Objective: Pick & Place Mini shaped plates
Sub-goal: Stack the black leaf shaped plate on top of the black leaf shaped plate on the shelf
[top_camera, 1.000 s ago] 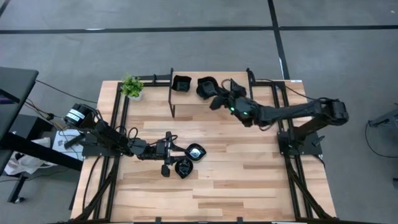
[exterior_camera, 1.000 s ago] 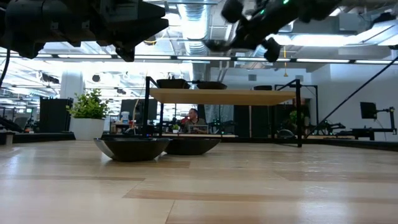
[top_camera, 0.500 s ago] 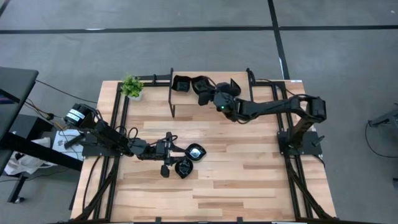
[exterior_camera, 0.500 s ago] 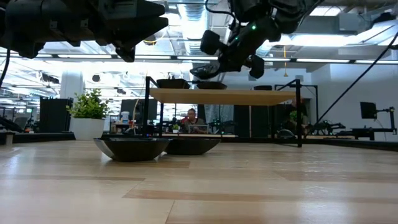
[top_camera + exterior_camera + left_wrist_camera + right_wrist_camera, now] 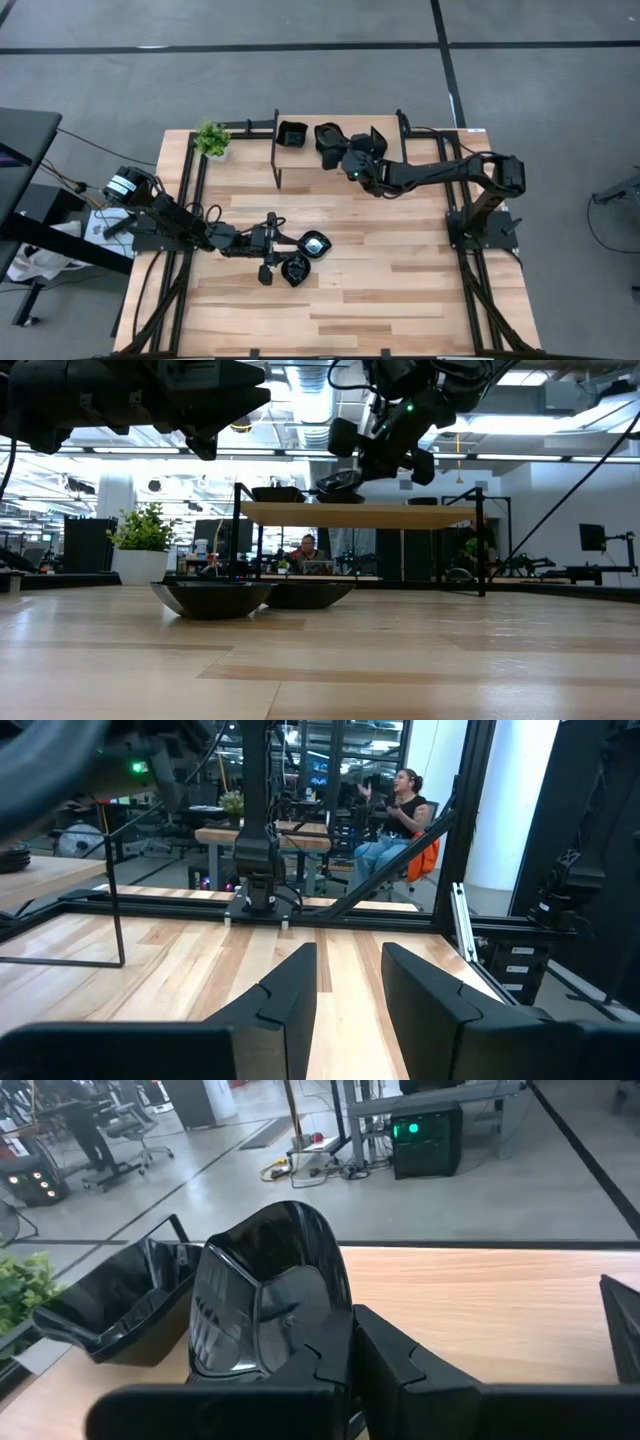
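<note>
Since the earlier frame the right arm (image 5: 440, 175) has been pulled in toward the shelf (image 5: 340, 128), and the plate in its jaws has been brought over the shelf top.

About a part of the job looks done. Three plates, one of them square, are already set on the shelf. A fourth plate (image 5: 265, 1295) is held in the right gripper (image 5: 348, 155), its rim pinched tight between the closed jaws, just beside the square one and not yet let go. Two more plates (image 5: 305, 257) are left on the worktop (image 5: 400, 270), close together, near the left gripper (image 5: 272, 243). Its jaws are held a little apart and nothing is gripped.

All the plates are small, black and shiny. The held one is deep with folded sides.
</note>
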Motion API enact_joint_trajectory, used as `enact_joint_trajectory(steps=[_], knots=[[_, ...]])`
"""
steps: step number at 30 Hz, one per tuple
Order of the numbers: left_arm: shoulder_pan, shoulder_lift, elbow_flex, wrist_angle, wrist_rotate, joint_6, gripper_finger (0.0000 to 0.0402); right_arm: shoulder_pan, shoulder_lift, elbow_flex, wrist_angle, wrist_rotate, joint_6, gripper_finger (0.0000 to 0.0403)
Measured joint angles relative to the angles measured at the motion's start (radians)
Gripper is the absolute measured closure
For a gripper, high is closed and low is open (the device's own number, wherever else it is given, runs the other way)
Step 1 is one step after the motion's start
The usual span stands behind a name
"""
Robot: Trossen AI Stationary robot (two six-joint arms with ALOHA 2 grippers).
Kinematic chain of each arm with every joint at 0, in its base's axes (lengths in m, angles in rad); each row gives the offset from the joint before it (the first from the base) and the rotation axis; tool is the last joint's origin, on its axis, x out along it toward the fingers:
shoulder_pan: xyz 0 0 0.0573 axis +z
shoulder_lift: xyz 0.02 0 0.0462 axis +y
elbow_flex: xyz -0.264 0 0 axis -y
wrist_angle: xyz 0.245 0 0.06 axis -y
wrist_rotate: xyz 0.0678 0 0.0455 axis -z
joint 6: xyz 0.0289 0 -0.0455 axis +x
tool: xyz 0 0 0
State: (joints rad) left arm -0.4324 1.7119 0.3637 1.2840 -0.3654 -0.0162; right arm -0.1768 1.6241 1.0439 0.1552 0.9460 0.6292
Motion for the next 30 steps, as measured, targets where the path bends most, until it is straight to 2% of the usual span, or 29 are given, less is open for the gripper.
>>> enact_joint_trajectory(steps=[11, 18, 25, 30], knots=[[0.0, 0.0, 0.0, 0.0, 0.0, 0.0, 0.0285, 0.0, 0.0, 0.0, -0.02, -0.002, 0.0, 0.0353], [0.0, 0.0, 0.0, 0.0, 0.0, 0.0, 0.0285, 0.0, -0.01, -0.001, -0.026, 0.006, -0.018, 0.0344], [0.0, 0.0, 0.0, -0.004, 0.0, 0.0, 0.0285, 0.037, -0.079, -0.001, -0.025, 0.051, -0.142, 0.0343], [0.0, 0.0, 0.0, -0.004, 0.0, 0.0, 0.0285, 0.138, -0.156, -0.001, -0.056, 0.051, -0.304, 0.0343]])
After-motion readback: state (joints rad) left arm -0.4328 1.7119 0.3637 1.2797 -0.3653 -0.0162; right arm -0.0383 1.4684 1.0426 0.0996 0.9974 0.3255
